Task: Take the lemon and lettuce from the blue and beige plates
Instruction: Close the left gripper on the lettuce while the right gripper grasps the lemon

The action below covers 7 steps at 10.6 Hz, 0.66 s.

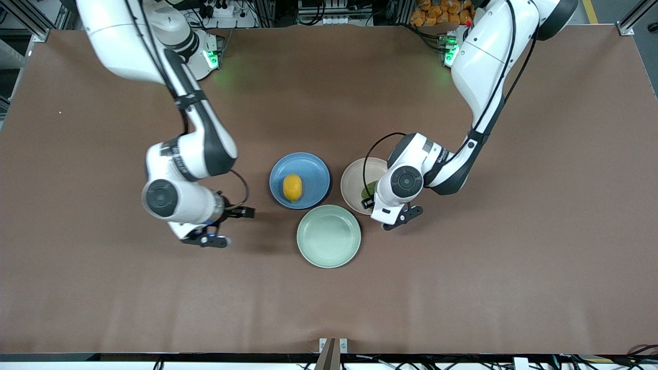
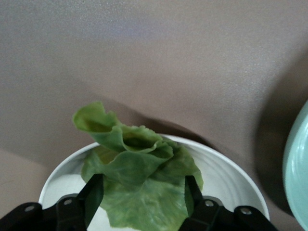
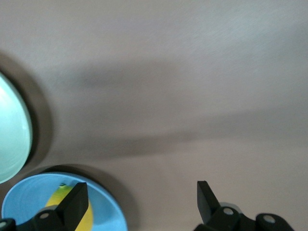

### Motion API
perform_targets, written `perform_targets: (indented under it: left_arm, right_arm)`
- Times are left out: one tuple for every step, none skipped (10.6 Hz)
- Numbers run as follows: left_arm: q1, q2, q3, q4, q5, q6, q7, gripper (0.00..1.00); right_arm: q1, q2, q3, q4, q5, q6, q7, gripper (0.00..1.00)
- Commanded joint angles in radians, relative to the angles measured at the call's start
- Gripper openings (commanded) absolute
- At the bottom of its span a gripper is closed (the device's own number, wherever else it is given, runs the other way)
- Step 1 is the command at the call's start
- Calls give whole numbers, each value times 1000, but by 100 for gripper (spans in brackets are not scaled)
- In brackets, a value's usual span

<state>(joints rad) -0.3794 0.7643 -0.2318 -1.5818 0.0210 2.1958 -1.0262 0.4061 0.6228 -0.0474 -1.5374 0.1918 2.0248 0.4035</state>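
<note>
Three plates sit mid-worktop [image 1: 514,288], and we log them across the front view from the right arm's end to the left arm's.

Our right hand [image 3: 142,202] hangs over bare worktop toward the right arm's end, beside the blue plate [image 1: 299,180] and not over it. Its fingers [image 3: 77,199] are spread wide with nothing between them. In the right wrist view the blue plate's rim sits under one finger, and the lemon [image 3: 72,209] shows partly hidden by that finger.

Next comes the blue plate with the lemon [image 1: 292,187] lying in it, a little off center toward the front camera. Nothing touches the lemon.

The mint-green plate [image 1: 329,236] lies nearer the front camera than the other two, just beside both, with nothing in it.

Then the beige plate [image 1: 354,182], partly covered by our left wrist in the front view. The lettuce [image 1: 367,191] lies in it; only a small patch shows there.

Our left hand [image 2: 144,195] is down over the beige plate [image 2: 226,178]. Its fingers [image 2: 94,195] are spread, one at each side of the lettuce [image 2: 139,187], not closed on it. The leaf rests on the plate, crinkled, with one curled edge [image 2: 91,118] standing up past the rim.
</note>
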Motion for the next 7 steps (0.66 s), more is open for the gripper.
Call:
perform_targets:
  left_arm:
    - [-12, 12, 6, 25, 28, 2, -21, 67]
    - [-12, 12, 6, 25, 28, 2, -22, 63]
    - [-12, 10, 6, 25, 28, 2, -22, 53]
    - [-13, 9, 6, 26, 28, 1, -23, 37]
    - [-13, 6, 6, 26, 27, 1, -23, 27]
    - [-13, 4, 6, 26, 27, 1, -25, 18]
    - [-13, 4, 6, 26, 27, 1, -25, 11]
  right_arm:
    - [51, 0, 0, -30, 17, 43, 86, 100]
    - [65, 0, 3, -39, 15, 54, 87, 100]
    - [75, 0, 24, -55, 14, 84, 110, 100]
    - [79, 1, 41, -76, 11, 125, 159, 100]
    - [86, 2, 67, -84, 6, 141, 173, 100]
    - [95, 2, 72, -86, 0, 141, 182, 100]
    - [109, 5, 73, -86, -23, 141, 193, 100]
